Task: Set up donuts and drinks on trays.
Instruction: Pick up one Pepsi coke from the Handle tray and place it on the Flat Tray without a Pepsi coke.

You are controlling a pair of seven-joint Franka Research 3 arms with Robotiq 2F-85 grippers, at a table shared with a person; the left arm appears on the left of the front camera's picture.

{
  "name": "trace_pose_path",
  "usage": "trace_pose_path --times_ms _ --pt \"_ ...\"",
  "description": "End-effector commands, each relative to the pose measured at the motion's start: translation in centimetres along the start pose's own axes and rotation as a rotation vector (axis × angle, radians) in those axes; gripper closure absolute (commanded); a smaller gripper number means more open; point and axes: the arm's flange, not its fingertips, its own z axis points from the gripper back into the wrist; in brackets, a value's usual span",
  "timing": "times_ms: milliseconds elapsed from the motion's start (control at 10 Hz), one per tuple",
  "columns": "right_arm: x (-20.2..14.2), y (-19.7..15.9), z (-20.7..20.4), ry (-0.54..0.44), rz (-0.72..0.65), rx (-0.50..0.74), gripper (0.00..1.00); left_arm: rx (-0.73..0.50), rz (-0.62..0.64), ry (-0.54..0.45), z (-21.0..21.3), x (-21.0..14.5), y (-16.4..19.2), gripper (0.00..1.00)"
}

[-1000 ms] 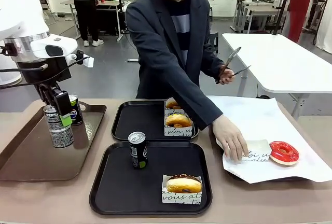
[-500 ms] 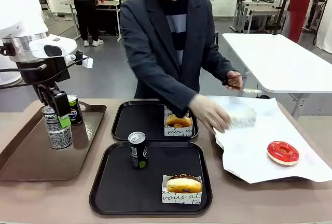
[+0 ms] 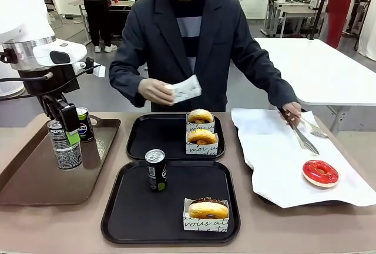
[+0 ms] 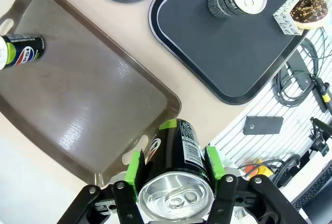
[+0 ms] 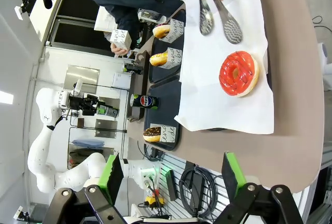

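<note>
pepsi can sat clamped in left gripper over brown tray; right gripper gaped wide. seemed wisest to lift upright, clearing brown tray's rim.

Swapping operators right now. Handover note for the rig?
Left gripper: shut on a Pepsi can at the brown tray.
Right gripper: open, empty.
Near tray: can and chocolate donut, looks set.
Far tray: two donuts, no can yet.
Spare can on the brown tray; red donut on the paper.
Person holds a sleeve and tongs.
Left: probably a can to the far tray, red donut into the sleeve.
</note>
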Motion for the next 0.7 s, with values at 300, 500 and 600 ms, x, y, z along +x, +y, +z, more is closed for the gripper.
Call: trace_pose_path --times_ms 300,500,600 --pt "0.3 0.0 0.1 -0.020 0.022 0.026 0.00 0.009 0.028 -0.015 2.0 5.3 2.3 0.41" --pt "0.3 0.0 0.1 -0.020 0.022 0.026 0.00 -0.042 0.039 -0.015 1.8 6.9 3.5 0.41" --pt "0.3 0.0 0.1 -0.020 0.022 0.026 0.00 -0.059 0.043 -0.008 1.7 6.9 3.6 0.41"
